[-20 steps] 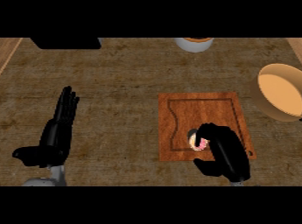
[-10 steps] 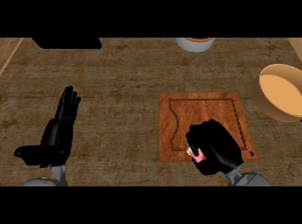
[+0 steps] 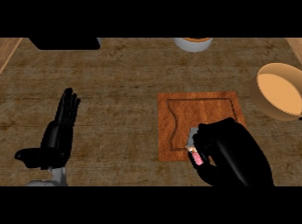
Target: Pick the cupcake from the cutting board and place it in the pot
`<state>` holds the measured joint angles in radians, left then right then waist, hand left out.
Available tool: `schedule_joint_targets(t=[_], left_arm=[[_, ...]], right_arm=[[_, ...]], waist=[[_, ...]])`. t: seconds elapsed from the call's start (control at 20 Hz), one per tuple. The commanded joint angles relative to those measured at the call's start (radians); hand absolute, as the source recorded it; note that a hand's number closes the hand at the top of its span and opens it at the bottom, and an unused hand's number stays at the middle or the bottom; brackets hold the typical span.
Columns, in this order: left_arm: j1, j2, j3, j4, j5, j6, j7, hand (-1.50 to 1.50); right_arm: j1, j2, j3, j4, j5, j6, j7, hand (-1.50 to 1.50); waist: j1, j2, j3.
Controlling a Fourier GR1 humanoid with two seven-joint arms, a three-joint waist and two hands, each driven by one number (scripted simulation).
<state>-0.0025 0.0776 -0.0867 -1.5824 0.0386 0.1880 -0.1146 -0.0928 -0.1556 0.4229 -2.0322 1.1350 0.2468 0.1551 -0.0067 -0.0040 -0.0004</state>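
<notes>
- Brown, mottled countertop (image 3: 121,87) fills the view, with paler wood strips at the upper left and upper right edges.
- Wooden cutting board (image 3: 198,109) sits right of centre. The pot (image 3: 281,94), tan inside, is at the right edge, near the board's upper right corner but apart from it.
- Right hand (image 3: 234,153) is over the board's lower part, fingers curled round the cupcake (image 3: 196,156).
- Cupcake location: inside that hand, above the board's lower edge. Only a pink sliver and a pale bit show at the hand's left side.
- Left hand (image 3: 56,135) is in the lower left of the frame, fingers straight and pointing up, holding nothing, resting on or just over the counter.
- Step, as I judge it: grasp made, lift about to come or just begun. The carry to the pot is not yet done and the pot looks bare inside.
- Next move likely calls for raising the cupcake clear of the board, travelling up and right, clearing the pot's near rim, then opening over the middle.
- Hidden: most of the cupcake. Can't tell whether it touches the board or is off it.
- Cut off: the pot's right side runs out of frame, and a dark stub at its lower right may be a handle.
- A black object (image 3: 64,43) at upper left and a pale round container (image 3: 193,43) at upper centre are both clipped, so neither can be identified.
</notes>
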Motion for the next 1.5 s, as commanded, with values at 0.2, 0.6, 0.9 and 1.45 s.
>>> schedule_joint_targets(t=[0.2, 0.6, 0.9, 1.45], left_arm=[[0.043, 0.028, 0.026, -0.010, 0.022, -0.048, -0.030, 0.00], [0.013, -0.005, 0.012, -0.028, -0.009, -0.014, 0.010, 0.00], [0.013, -0.005, 0.015, -0.013, -0.014, -0.025, 0.008, 0.00], [0.010, -0.026, -0.007, -0.065, -0.039, -0.012, 0.031, 0.00]], right_arm=[[-0.064, 0.016, -0.107, -0.255, 0.043, 0.144, 0.171, 1.50], [-0.150, -0.003, -0.330, -0.217, -0.008, 0.184, 0.212, 1.50], [-0.230, -0.129, -0.597, 0.004, -0.137, 0.132, 0.063, 1.50], [-0.373, -0.349, -0.820, 0.550, -0.232, -0.036, -0.240, 1.50]], waist=[[0.007, 0.003, 0.000], [0.007, 0.003, 0.000], [0.009, 0.004, 0.001], [0.016, 0.006, 0.001]])
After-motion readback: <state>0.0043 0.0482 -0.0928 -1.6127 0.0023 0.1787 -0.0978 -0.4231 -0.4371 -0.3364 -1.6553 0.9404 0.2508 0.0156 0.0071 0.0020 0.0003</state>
